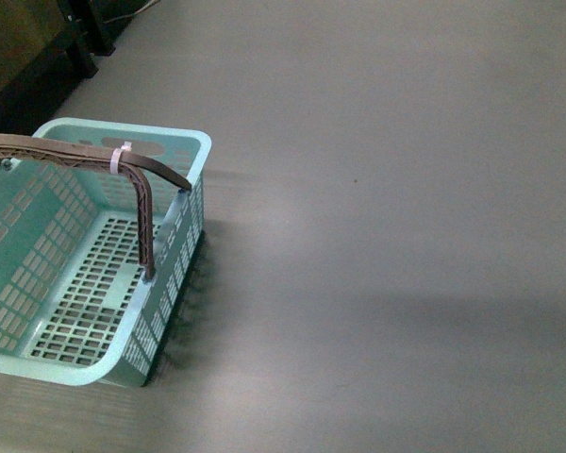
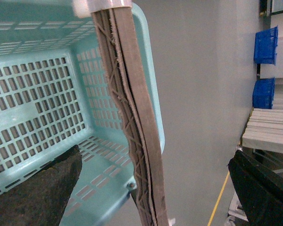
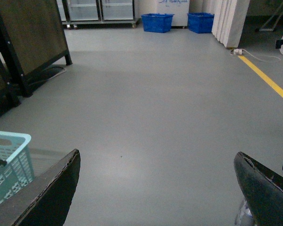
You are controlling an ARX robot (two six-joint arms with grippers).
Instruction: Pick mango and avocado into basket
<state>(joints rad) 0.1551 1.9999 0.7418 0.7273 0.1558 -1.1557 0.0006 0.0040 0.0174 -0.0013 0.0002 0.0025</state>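
Dim, even light; soft shadows on floor; slight blur.

Looks like a warehouse or workshop hall: bare grey painted floor (image 3: 155,117) marked with a yellow line (image 3: 269,81), blue crates (image 3: 158,22) set beside glass-door cabinets (image 3: 101,9).

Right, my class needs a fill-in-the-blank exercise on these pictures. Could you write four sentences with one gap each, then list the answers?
1. The basket stands on the grey ____.
2. A ____ zip tie is wrapped around its brown handle.
3. The visible part of the basket's bottom holds ____ fruit.
4. In the right wrist view, two ____ crates stand in the distance.
Missing words: floor; white; no; blue.
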